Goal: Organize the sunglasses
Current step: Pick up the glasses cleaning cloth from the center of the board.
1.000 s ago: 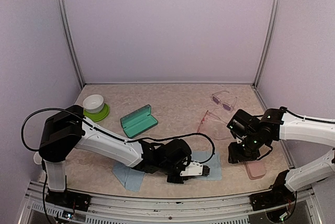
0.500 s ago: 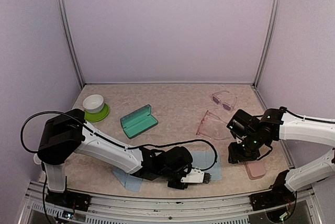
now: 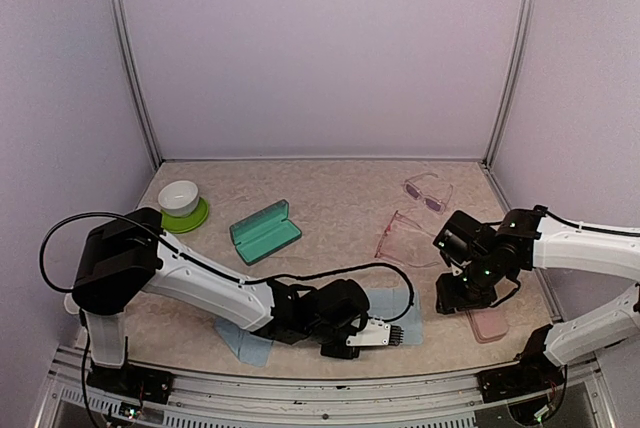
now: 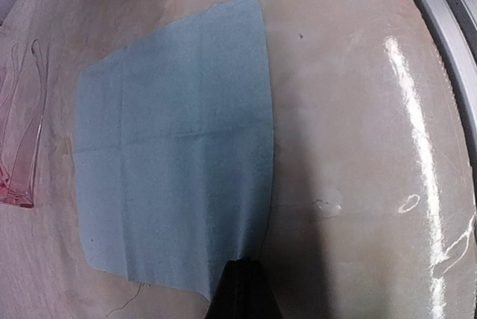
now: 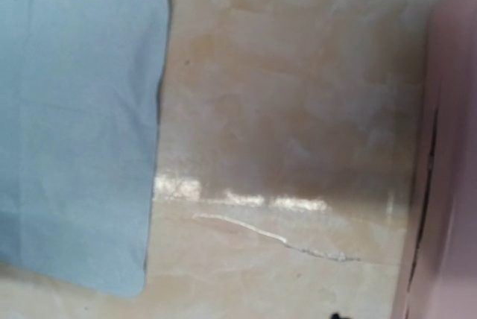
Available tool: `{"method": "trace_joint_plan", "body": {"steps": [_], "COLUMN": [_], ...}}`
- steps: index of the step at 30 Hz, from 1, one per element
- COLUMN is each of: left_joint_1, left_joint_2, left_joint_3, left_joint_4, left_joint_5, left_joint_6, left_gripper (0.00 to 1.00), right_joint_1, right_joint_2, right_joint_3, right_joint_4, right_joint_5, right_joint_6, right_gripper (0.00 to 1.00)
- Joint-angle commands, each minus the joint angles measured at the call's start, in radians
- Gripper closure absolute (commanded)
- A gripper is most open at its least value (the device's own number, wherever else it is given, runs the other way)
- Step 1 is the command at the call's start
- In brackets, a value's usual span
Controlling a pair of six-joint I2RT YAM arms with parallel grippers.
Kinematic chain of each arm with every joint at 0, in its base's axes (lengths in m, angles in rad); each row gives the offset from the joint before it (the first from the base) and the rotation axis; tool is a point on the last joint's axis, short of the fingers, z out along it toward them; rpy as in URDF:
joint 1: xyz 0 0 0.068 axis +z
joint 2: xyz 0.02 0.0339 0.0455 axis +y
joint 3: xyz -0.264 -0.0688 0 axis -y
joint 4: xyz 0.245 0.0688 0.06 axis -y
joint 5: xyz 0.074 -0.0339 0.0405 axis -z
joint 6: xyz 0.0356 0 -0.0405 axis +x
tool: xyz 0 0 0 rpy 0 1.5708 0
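**Overhead view.** The pink-framed sunglasses (image 3: 398, 238) lie on the tabletop (image 3: 330, 188) right of centre. The clear-framed sunglasses (image 3: 428, 193) (purplish lenses) lie behind them, nearer the back wall, and the two pairs are apart. Neither arm touches either pair.

The left end effector (image 3: 396, 332) is low along the near edge, at a light-blue cloth (image 3: 398, 306). The arm's own body hides that cloth's left part. A second light-blue cloth (image 3: 245, 340) shows partly from under the same arm.

The right end effector (image 3: 462, 300) points down between the pink-framed sunglasses and a pink case (image 3: 488, 325). No view shows how its fingers are set, so its state cannot be told.

**Left wrist view.** This view shows what the overhead view does not. The dark fingers are clenched on the near edge of the light-blue cloth, which otherwise lies flat. The pink frame shows at the left margin.

**Right wrist view.** A rounded corner of the cloth lies on the left and the pink case on the right margin, with bare tabletop between them.

**Surroundings.** A teal case (image 3: 265, 230) lies left of centre. A white bowl (image 3: 178, 194) sits on a green plate (image 3: 192, 216) at the far left. All three are well apart from both pairs.
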Motion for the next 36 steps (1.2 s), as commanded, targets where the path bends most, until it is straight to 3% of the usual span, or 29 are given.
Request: {"method": "trace_joint_plan", "body": {"steps": [1, 11, 18, 27, 36], "left_joint_1": [0.002, 0.002, 0.002, 0.001, 0.000], "left_joint_2": [0.015, -0.007, -0.018, -0.047, -0.044], "left_joint_3": [0.043, 0.035, 0.023, -0.016, -0.020], "left_joint_4": [-0.054, -0.076, -0.070, -0.034, -0.027], "left_joint_5": [0.012, 0.062, 0.088, 0.109, 0.115], "left_joint_6": [-0.054, -0.208, -0.324, -0.398, -0.408], "left_gripper": [1.00, 1.00, 1.00, 1.00, 1.00], "right_joint_1": [-0.019, -0.110, -0.110, -0.105, -0.063], "right_joint_2": [-0.031, -0.068, -0.103, -0.236, -0.138], "right_joint_3": [-0.008, -0.051, -0.141, -0.357, -0.360], "right_joint_4": [0.034, 0.182, 0.210, 0.397, 0.466], "right_joint_5": [-0.019, -0.255, -0.291, -0.407, -0.415], "right_joint_6": [-0.013, 0.023, 0.181, 0.420, 0.442], "right_gripper": [0.48, 0.47, 0.47, 0.50, 0.54]}}
